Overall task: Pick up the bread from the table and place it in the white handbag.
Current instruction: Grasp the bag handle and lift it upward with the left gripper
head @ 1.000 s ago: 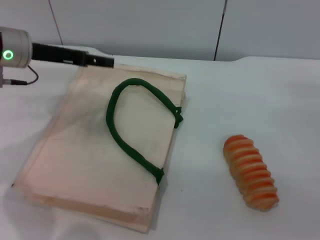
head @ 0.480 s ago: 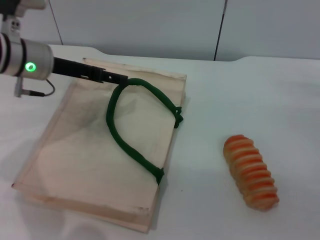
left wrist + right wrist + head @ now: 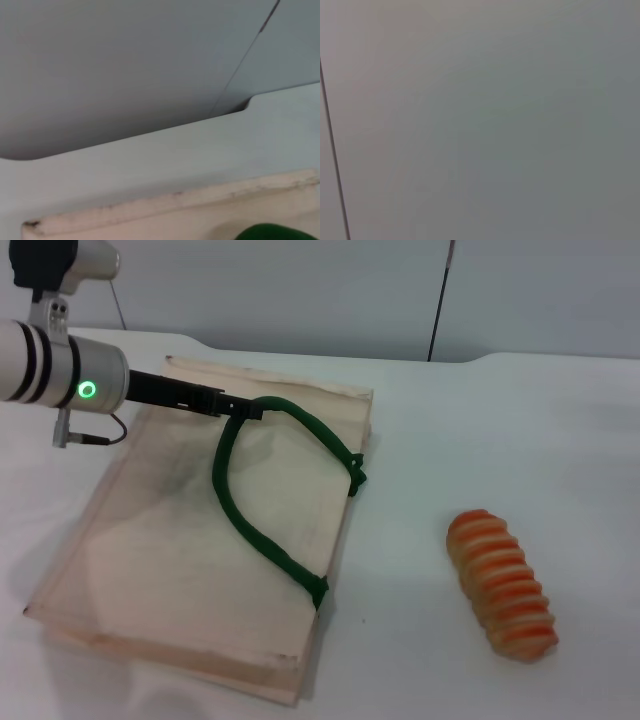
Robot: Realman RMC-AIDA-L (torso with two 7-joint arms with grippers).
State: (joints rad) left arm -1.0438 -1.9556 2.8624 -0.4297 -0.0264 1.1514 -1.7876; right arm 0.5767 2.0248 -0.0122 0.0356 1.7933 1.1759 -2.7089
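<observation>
Since the earlier head views the left gripper has travelled from the far left corner of the white handbag inward across its far edge, and its dark tip now sits at the top of the green rope handle, touching it or very nearly so. Whether its fingers are spread or closed cannot be told; they read as one thin dark bar. The bread and the bag lie where they lay before.

Taking the handbag as the landmark: it lies flat on the table, its long side running away from the robot. The left arm's pale cylindrical wrist, with a lit green ring, hangs over the table just left of the bag's far corner. The rope handle loops over the bag's right half, its ends fixed at green tabs on the right edge.

The left wrist view shows the bag's far edge and a bit of green handle.

The bread rests on the table well to the right of the bag, apart from it.

The right gripper appears nowhere.
</observation>
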